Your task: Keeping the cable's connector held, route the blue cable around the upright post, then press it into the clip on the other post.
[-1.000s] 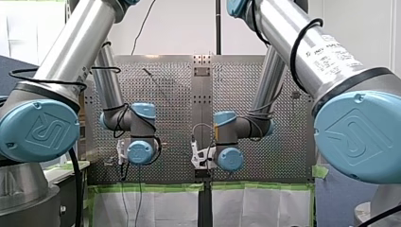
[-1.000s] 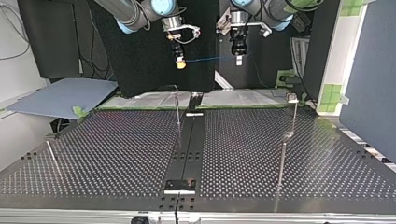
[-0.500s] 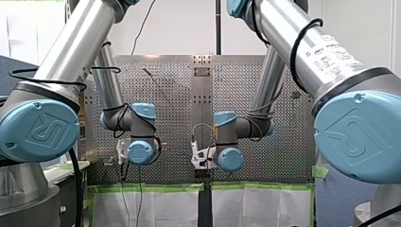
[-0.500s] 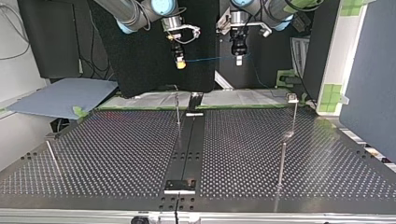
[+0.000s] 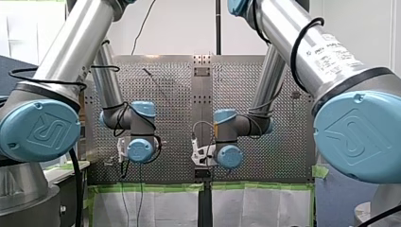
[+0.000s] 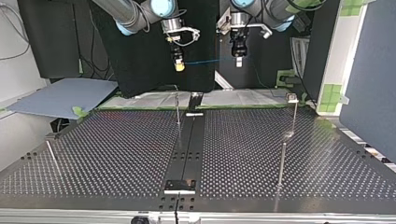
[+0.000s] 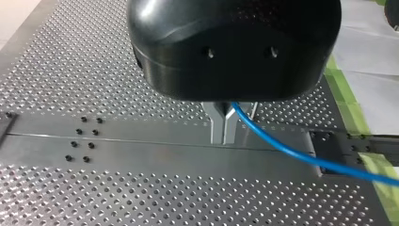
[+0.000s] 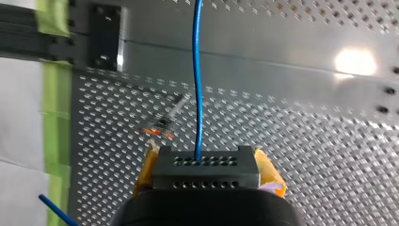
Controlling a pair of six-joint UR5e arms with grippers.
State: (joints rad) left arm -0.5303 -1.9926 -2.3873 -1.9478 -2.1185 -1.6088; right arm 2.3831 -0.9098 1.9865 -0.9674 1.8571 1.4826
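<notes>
- Broadly, the desk [image 6: 116, 154] is a dark perforated plate, and a smooth centre strip [image 6: 189, 144] runs across its middle in the top view.
- Green tape [image 6: 140, 108] edges the desk's far side, with white paper [image 6: 149, 99] lying just beyond it.
- At the top view's left, a grey-blue board [image 6: 60, 95] rests beside the desk, and black cloth [image 6: 140, 70] hangs behind it.
- A thin post [image 6: 178, 112] stands upright beside the centre strip. A capped post [image 6: 293, 112] stands well apart from it, toward the top view's right.
- Both arms hang above the desk's far edge, clear of the posts.
- The left gripper [image 6: 238, 62] has its metal fingers [image 7: 217, 127] pinched narrow on the blue cable [image 7: 282, 151], which trails away from them over the desk.
- The right gripper [image 6: 178, 67] clamps the black connector [image 8: 205, 167] between its yellow-padded fingers [image 8: 267, 170]. The cable leaves the connector's face and runs straight ahead of it.
- In the top view, the cable spans the gap between the two grippers in the air, touching neither post.
</notes>
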